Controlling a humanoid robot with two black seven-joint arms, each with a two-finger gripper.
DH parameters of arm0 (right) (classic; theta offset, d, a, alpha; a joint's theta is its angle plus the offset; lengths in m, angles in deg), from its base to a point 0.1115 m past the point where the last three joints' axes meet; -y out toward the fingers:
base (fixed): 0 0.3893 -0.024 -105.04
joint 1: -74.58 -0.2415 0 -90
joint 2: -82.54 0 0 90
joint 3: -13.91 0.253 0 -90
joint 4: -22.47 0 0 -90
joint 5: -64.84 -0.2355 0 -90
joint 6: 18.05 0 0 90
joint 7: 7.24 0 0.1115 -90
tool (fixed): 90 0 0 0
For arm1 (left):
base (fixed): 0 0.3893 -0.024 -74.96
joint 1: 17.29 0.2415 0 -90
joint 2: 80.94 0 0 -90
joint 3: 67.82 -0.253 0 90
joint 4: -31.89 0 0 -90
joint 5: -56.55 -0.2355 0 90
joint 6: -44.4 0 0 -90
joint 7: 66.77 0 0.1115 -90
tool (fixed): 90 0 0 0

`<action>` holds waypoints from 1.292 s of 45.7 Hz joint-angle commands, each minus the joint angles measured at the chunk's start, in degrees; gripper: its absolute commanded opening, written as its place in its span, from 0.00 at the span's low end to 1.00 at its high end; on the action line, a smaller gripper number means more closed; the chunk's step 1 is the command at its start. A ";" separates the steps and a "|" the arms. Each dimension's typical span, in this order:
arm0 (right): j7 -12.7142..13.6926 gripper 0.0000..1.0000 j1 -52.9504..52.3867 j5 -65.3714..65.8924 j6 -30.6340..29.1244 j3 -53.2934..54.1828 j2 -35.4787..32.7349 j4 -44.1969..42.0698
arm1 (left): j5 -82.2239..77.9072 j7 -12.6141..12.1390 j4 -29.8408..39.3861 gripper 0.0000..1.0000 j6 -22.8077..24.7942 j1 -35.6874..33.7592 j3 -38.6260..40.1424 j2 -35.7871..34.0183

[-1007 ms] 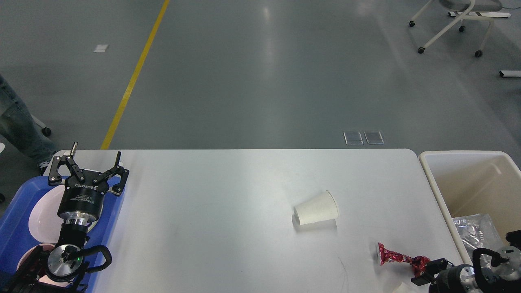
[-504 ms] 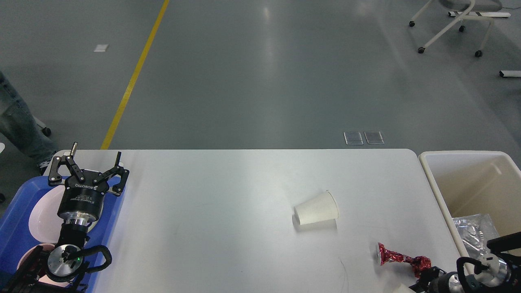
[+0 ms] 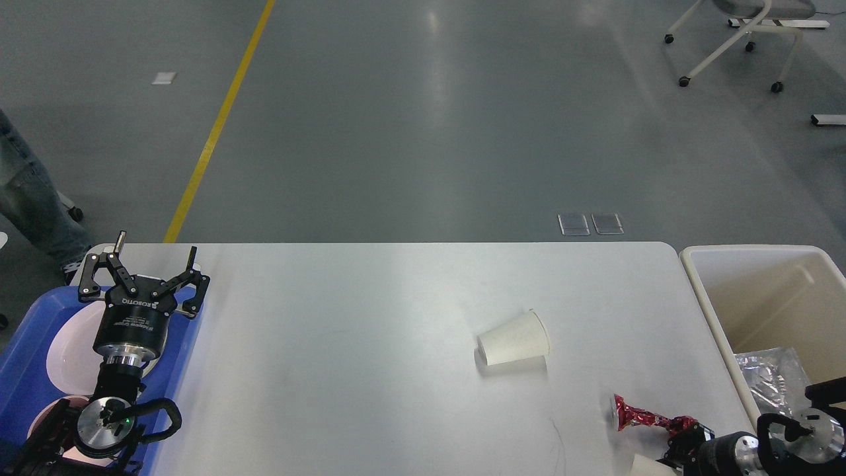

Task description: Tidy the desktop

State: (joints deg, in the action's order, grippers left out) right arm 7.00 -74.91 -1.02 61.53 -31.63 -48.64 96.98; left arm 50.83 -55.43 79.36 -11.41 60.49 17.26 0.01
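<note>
A grey concrete floor with a yellow line (image 3: 218, 122) is stretching behind the large white rounded-corner desktop (image 3: 370, 370), which is filling the lower view between a blue plastic tray (image 3: 30, 347) and a cream plastic bin (image 3: 760, 291). A white paper cup (image 3: 514, 338) is lying on its side right of centre, with a crumpled red foil wrapper (image 3: 644, 418) near the front right. The left gripper (image 3: 144, 277) is hovering over the tray with fingers spread apart, while the right gripper (image 3: 684, 439) is at another white paper cup beside the wrapper's end, its finger state impossible to tell.
</note>
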 commanded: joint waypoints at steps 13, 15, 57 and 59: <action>0.00 0.00 -7.91 3.18 -1.01 -4.81 -6.19 7.04 | 0.00 0.00 0.00 0.97 0.00 0.00 0.00 0.00; -0.09 0.00 -11.94 4.94 -1.54 -8.41 -6.28 8.80 | 0.00 0.00 0.00 0.97 0.00 0.00 0.00 0.00; -0.26 0.00 -81.92 53.11 -30.63 -32.60 13.93 19.79 | 0.00 0.00 0.00 0.97 0.00 0.00 0.00 0.00; -0.35 0.00 -82.28 53.99 -30.28 -32.42 15.16 19.79 | 0.00 0.00 0.00 0.97 0.00 0.00 0.00 0.00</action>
State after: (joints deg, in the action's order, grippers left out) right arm 6.73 -155.58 51.29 30.42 -64.28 -36.55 116.77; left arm 50.83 -55.43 79.35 -11.41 60.49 17.26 0.01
